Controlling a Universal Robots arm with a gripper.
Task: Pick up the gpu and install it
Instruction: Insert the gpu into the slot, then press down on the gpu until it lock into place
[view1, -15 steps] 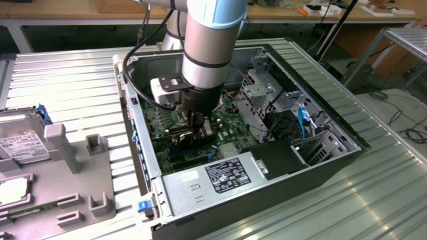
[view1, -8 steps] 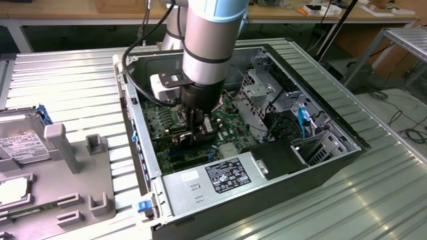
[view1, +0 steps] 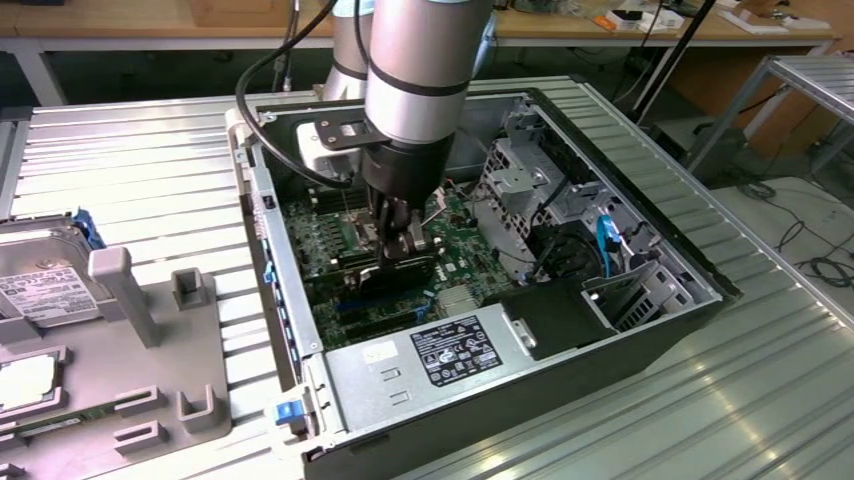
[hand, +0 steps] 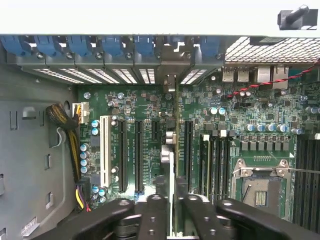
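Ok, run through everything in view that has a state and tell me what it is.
computer case: lying on its side, side panel off.
gpu: held on edge inside the case.
gripper: shut on the gpu.
white slot: empty.
processor socket: bare, no cooler.
hard drive: lying outside the case.

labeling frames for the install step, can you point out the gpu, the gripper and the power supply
gpu (hand: 169, 165): wrist view, thin top edge of the card, held edge-on above the slots
gripper (hand: 170, 210): wrist view, gap between the two black fingers gripping the card
power supply (view1: 414, 365): exterior view, silver top face beside the label
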